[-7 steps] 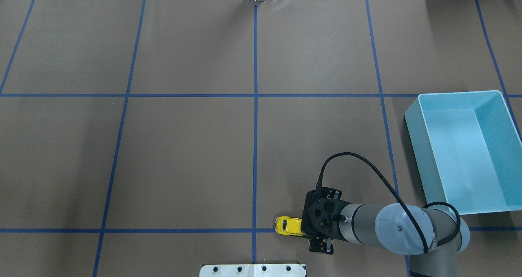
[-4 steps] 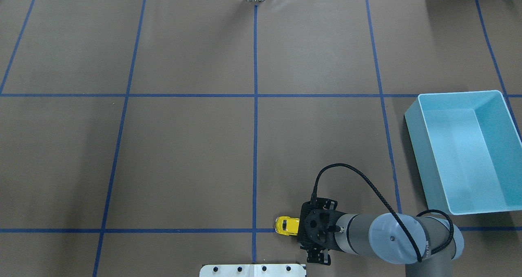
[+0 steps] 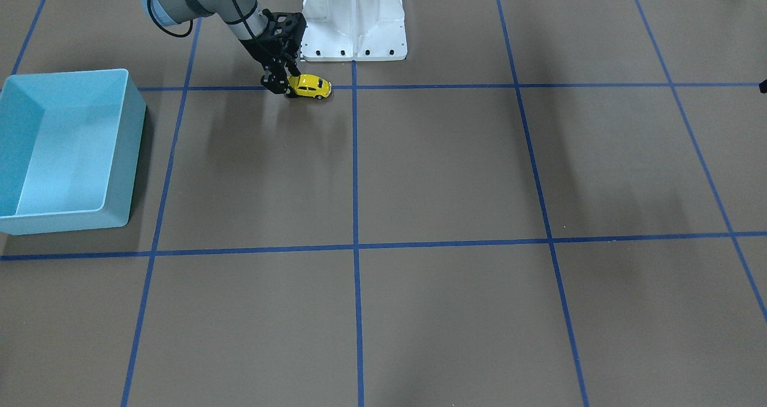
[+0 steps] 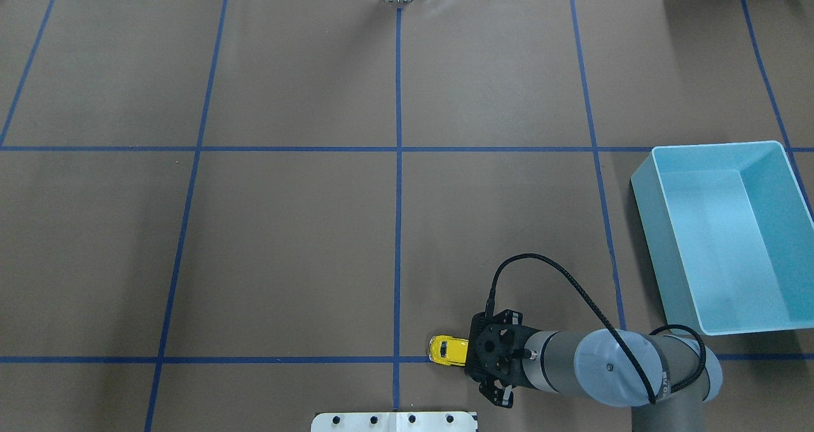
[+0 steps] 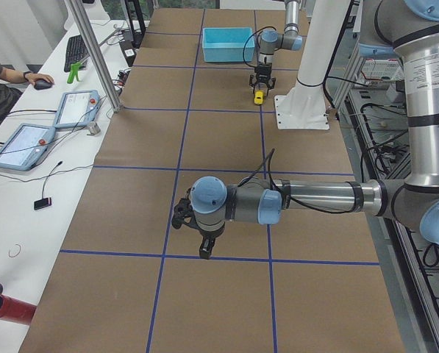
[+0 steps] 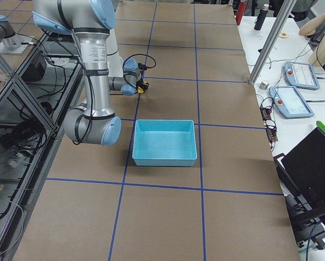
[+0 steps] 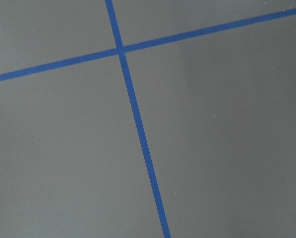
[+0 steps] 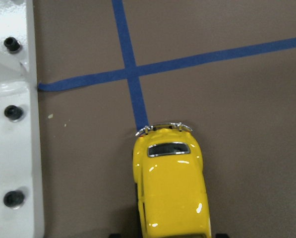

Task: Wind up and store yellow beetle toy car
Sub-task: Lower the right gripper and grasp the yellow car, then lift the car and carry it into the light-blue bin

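Note:
The yellow beetle toy car [image 4: 448, 350] stands on its wheels on the brown table, on a blue tape line just in front of the robot's base. It also shows in the front view [image 3: 313, 86] and fills the right wrist view [image 8: 170, 191]. My right gripper [image 3: 286, 90] points down and is closing on one end of the car; in the overhead view the wrist hides its fingers. My left gripper [image 5: 197, 239] hangs over bare table far from the car; I cannot tell whether it is open or shut. The left wrist view shows only table and tape.
A light blue bin [image 4: 646, 228] stands open and empty to the right of the car in the overhead view, to its left in the front view [image 3: 129, 155]. The white base plate [image 4: 394, 421] lies close behind the car [image 8: 9, 148]. Blue tape lines cross the table.
My right wrist has turned about its axis and drawn slightly toward the base. The car has not moved.

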You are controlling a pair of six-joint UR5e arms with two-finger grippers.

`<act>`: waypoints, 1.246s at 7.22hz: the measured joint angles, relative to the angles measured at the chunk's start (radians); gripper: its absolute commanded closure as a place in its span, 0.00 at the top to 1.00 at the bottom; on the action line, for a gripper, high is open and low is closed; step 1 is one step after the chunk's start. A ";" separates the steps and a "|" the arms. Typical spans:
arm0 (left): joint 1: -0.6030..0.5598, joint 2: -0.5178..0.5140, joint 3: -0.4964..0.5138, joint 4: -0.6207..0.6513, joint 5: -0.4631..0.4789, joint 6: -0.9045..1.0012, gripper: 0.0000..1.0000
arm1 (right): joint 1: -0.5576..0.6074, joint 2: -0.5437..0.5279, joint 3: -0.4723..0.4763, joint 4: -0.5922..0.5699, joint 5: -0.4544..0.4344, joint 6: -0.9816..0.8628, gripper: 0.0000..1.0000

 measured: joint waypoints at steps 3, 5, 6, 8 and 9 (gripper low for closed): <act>0.004 0.012 -0.008 0.000 0.006 0.000 1.00 | 0.160 -0.019 0.033 -0.005 0.169 -0.004 0.00; 0.005 0.022 -0.003 0.000 0.019 0.000 1.00 | 0.338 -0.074 0.048 -0.003 0.322 -0.044 0.00; 0.006 0.021 -0.003 0.000 0.037 0.000 1.00 | 0.434 -0.117 0.048 -0.001 0.389 -0.126 0.00; 0.007 0.019 -0.003 0.000 0.054 0.000 1.00 | 0.645 -0.207 0.036 0.003 0.553 -0.346 0.00; 0.007 0.019 -0.003 0.000 0.056 0.000 1.00 | 0.759 -0.246 0.014 0.005 0.647 -0.470 0.00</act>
